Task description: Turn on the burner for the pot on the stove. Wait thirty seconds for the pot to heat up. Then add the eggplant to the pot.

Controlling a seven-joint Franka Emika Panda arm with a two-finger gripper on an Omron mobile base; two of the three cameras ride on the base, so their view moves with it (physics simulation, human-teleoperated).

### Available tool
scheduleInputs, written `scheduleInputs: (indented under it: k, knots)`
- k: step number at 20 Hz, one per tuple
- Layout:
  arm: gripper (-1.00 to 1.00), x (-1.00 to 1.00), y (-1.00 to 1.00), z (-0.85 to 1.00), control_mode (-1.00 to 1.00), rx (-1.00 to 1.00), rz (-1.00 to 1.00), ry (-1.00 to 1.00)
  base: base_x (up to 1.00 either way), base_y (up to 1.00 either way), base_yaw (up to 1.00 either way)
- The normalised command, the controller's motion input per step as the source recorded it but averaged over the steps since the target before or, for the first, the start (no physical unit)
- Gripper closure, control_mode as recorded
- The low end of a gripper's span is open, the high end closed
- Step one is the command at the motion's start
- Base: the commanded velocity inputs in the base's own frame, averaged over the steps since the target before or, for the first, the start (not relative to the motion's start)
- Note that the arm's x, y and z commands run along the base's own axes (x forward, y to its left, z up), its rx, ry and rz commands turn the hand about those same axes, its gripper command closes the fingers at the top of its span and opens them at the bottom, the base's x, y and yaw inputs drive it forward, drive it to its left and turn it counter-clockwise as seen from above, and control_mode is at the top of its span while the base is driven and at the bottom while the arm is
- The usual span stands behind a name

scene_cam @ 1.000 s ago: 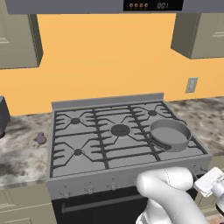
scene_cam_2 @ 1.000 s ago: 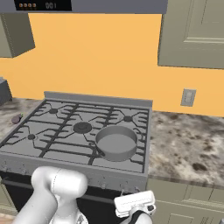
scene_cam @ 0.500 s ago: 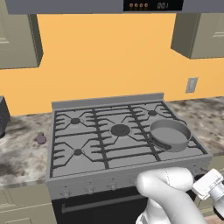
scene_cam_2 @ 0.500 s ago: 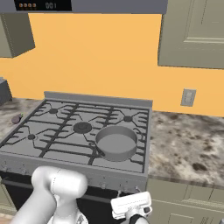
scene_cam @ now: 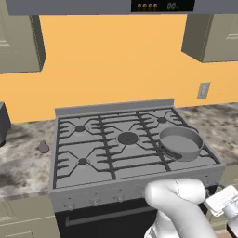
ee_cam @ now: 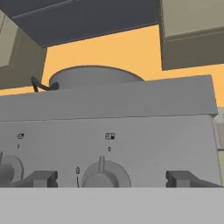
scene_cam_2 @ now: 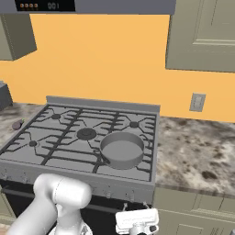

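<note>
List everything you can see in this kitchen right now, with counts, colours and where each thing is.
stove: one, grey, five burners, between the counters
pot: one, grey, on the stove's front right burner
eggplant: one, dull purple, on the counter left of the stove
knobs: several, grey, on the stove front, one between the fingertips
counters: two, mottled grey, either side of the stove
wall outlet: one, grey, on the orange wall
arm: one, white, low before the stove
tool: one, dark fingertips, open, facing the knob

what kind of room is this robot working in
A rendered home kitchen, by the look of it: a wide grey five-burner gas stove carrying a shallow grey metal pot, speckled stone counters either side, and beige wall cabinets above.
</note>
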Motion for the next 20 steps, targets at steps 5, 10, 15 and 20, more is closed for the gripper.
scheduleInputs:
  k: [5, 10, 15, 20]
  knots:
    - [-1.00, 0.03, 0.17, 0.00, -1.00, 0.00, -0.09, 0.00, 0.00, 0.00, 0.00]
    - [-1.00, 0.19, 0.24, 0.00, -1.00, 0.00, -0.02, 0.00, 0.00, 0.00, 0.00]
    - [-1.00, 0.28, 0.01, 0.00, -1.00, 0.00, 0.00, 0.00, 0.00, 0.00, 0.00]
    - [-1.00, 0.08, -0.12, -0.05, -1.00, 0.02, 0.00, 0.00, 0.00, 0.00, 0.00]
